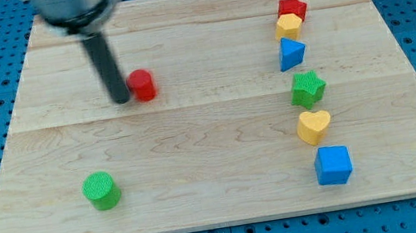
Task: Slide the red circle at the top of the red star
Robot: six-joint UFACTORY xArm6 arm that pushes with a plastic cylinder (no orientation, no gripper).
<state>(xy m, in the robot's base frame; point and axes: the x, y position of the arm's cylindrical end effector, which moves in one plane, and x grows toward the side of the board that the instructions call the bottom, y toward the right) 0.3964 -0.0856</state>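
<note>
Nearest the view's bottom sit a green cylinder toward the left and a blue cube toward the right, both well apart from the action. Going up the right side, 1 column of blocks runs through a yellow heart, a green star, a blue triangular block and a yellow block to the red star at its far end, near the wooden board's top edge.

My tip stands just beside the red circle, on its left and touching or nearly so. It grasps nothing, being a bare rod that only presses. The circle lies left of centre in the board's upper half, well apart from the red star, which is far to the right and somewhat higher. The rod leans up toward the view's top left, where the arm's body blurs. I judge a rightward, slightly upward push is called for, ending in the narrow strip above the star
</note>
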